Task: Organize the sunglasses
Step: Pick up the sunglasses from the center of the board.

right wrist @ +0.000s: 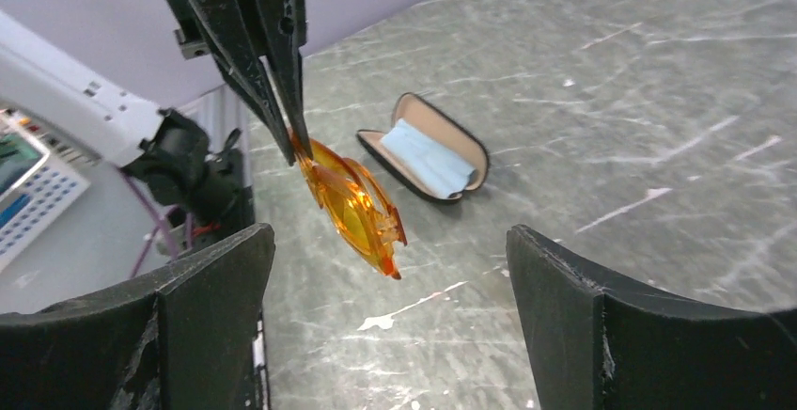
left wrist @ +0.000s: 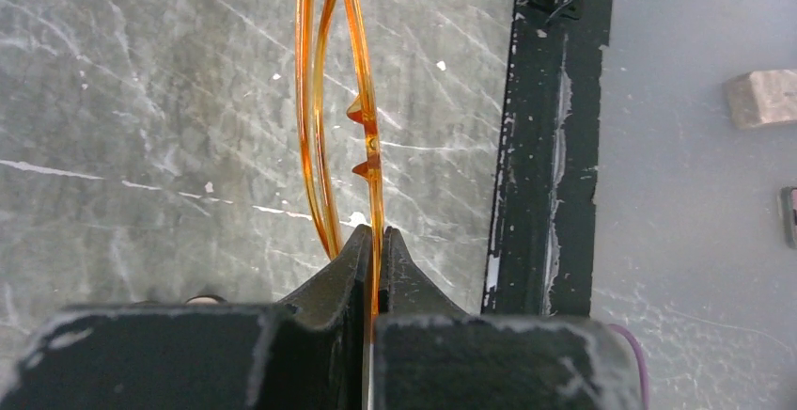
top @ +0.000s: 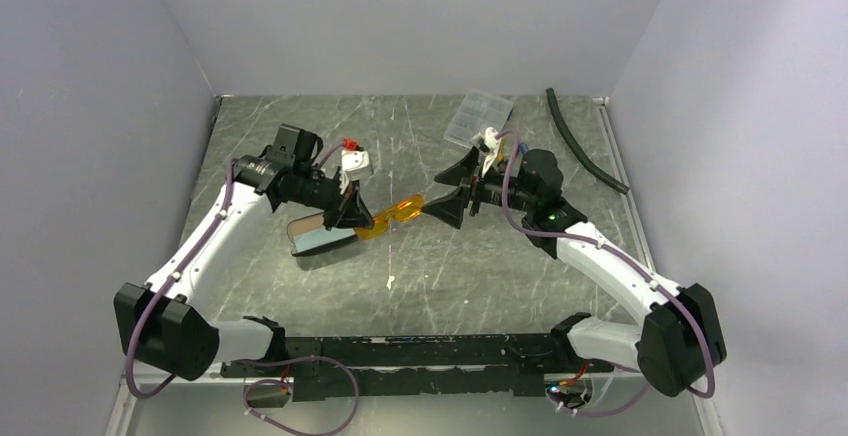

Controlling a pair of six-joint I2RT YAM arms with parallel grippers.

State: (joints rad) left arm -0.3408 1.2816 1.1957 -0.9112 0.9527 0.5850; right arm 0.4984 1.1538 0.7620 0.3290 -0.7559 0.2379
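So, top view first: the left gripper (top: 362,222) has its fingers clamped on one end of the sunglasses (top: 400,214). The glasses stick out from its fingertips toward the right gripper (top: 433,194), up off the table (top: 450,276). The right one's fingers are spread wide. The free end of the glasses sits just ahead of the gap between them, and I can't tell if anything touches. An open case (top: 318,236) lies on the table right under the left fingers.

Left wrist cam: both fingers are pressed together on a thin orange edge. The frame and its thin arms run straight out from the fingertips, over the table. A black rail (left wrist: 550,147) runs along off to the right of the fingers.

Right wrist cam: its own fingers sit wide apart at the bottom corners with nothing between them. The glasses hang ahead of the gap, nearer the left-hand finger, pinched at their top end by the left gripper's fingers coming down from above. Past them the case lies open with a pale blue cloth (right wrist: 428,161) inside.
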